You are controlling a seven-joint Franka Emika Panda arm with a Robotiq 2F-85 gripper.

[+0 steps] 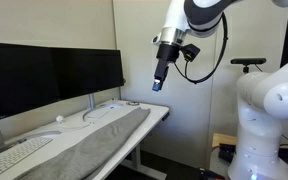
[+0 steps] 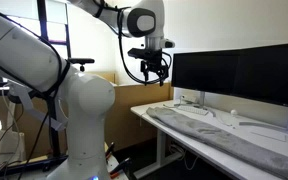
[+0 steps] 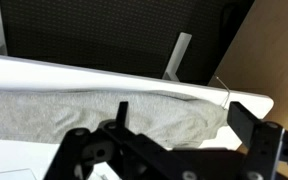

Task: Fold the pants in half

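From where I sit, the fold has not begun. The pants (image 1: 96, 140) lie stretched out at full length along the desk (image 1: 156, 110), flat and in a single layer as far as I can judge, running from beside the white keyboard (image 1: 14, 155) to the desk's open end. In front of the dark monitors (image 1: 54, 75) I see no doubled-over edge in either exterior view, and the cloth looks the same from the other side (image 2: 219, 138). The gripper (image 1: 157, 84) hangs well above the desk's keyboard end, clear of the fabric and carrying nothing. Through the wrist view the two fingers stand apart with the grey cloth (image 3: 74, 110) showing between and below them, so I read the pincer as spread and empty. That view looks down on one rounded end of the garment, close to the desk corner, though I cannot tell whether it is the waistband or the leg hems. By my reckoning everything is left to do: come down on that near end, pinch the fabric, lift it, carry it along the length and lay it over the far end so that the two halves roughly match.
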